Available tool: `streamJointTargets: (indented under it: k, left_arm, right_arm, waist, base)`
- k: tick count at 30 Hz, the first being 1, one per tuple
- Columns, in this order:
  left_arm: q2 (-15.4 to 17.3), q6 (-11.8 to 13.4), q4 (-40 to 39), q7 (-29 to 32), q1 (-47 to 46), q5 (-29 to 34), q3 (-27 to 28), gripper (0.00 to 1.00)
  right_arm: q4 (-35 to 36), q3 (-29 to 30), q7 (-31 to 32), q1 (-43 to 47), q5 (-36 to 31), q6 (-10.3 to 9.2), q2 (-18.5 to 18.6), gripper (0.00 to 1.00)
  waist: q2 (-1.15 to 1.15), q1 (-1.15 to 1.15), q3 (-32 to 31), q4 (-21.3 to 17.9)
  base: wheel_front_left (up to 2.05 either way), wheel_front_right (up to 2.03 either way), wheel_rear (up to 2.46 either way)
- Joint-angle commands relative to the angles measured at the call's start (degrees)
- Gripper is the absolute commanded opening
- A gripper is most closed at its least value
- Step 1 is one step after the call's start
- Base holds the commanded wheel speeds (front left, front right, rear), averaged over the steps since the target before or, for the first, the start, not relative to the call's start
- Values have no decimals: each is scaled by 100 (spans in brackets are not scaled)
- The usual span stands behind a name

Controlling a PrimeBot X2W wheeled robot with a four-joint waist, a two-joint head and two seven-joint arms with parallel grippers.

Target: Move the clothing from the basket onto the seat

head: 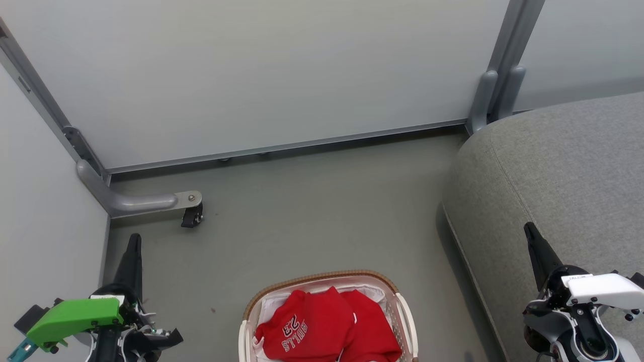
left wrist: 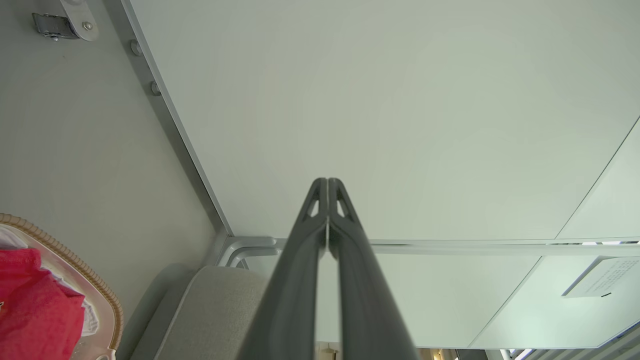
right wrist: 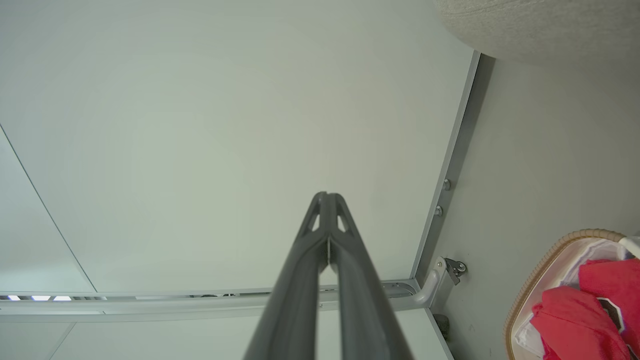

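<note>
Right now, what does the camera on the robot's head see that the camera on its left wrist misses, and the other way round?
The head view offers the right gripper, shut, seen against the grey seat, and the white lettering on the red clothing. The left wrist view offers a paper notice on a far panel. Both take in the shut left gripper, the basket holding the clothing on the floor, and the seat beside it.
</note>
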State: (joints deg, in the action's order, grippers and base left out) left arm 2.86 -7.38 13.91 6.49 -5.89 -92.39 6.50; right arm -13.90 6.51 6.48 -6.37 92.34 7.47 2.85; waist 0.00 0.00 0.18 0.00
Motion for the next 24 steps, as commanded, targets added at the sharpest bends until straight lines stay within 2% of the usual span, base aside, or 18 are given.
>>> streamJointTargets:
  k: [1, 24]
  left_arm:
    - [8, -21, 6, 16, -61, 44, 16, 0]
    - [8, -21, 3, 16, -61, 45, 16, 0]
  right_arm:
    - [-5, 16, 9, 46, -21, 4, 15, 0]
    - [-5, 17, 9, 45, -24, 4, 13, 0]
  waist:
    - [0, 0, 0, 0]
    - [0, 0, 0, 0]
  base:
    - [0, 0, 0]
    - [0, 0, 0]
